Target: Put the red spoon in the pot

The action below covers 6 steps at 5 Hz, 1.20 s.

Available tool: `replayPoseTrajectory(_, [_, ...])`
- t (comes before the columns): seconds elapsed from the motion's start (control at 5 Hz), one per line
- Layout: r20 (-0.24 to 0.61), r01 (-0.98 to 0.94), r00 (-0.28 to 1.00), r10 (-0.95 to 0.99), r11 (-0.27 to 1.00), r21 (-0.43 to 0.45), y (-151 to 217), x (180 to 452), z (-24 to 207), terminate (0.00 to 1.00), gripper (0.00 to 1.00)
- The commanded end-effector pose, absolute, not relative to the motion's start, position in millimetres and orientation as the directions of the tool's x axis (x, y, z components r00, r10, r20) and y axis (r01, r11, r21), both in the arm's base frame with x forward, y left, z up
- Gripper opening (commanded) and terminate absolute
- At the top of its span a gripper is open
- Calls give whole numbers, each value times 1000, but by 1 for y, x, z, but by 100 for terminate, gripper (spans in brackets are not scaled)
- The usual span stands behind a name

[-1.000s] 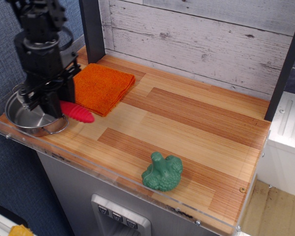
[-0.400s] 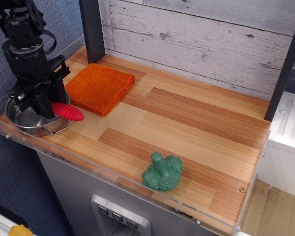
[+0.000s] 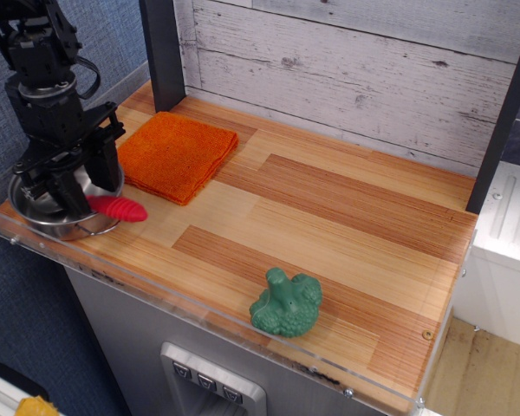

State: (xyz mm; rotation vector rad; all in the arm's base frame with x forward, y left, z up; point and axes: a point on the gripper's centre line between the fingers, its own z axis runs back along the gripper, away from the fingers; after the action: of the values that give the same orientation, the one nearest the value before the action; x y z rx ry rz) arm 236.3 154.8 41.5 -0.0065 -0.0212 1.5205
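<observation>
Letting go of the red spoon (image 3: 115,208) at the pot (image 3: 35,218), the gripper (image 3: 69,192) is opening; the handle sticks out past the rim. Next it probably must rise away from the pot.

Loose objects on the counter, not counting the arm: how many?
4. Pot at the left front corner, red spoon sticking out over its right rim by the claw, orange cloth behind it, green broccoli toy near the front edge.
</observation>
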Motion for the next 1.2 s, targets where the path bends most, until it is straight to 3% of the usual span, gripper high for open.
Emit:
replayPoseTrajectory(0.0, [180, -996, 93, 979, 95, -1, 147, 239, 83, 0, 100])
replayPoseTrajectory(0.2, [241, -989, 148, 959, 146, 27, 144, 244, 93, 0, 100])
replayPoseTrajectory(0.4, [310, -951, 307, 900, 306, 52, 134, 251, 103, 0, 100])
replayPoseTrajectory(0.6, [341, -839, 538, 771, 527, 134, 112, 261, 115, 0, 100])
replayPoseTrajectory(1.0, [289, -481, 849, 443, 874, 74, 71, 259, 119, 0, 100])
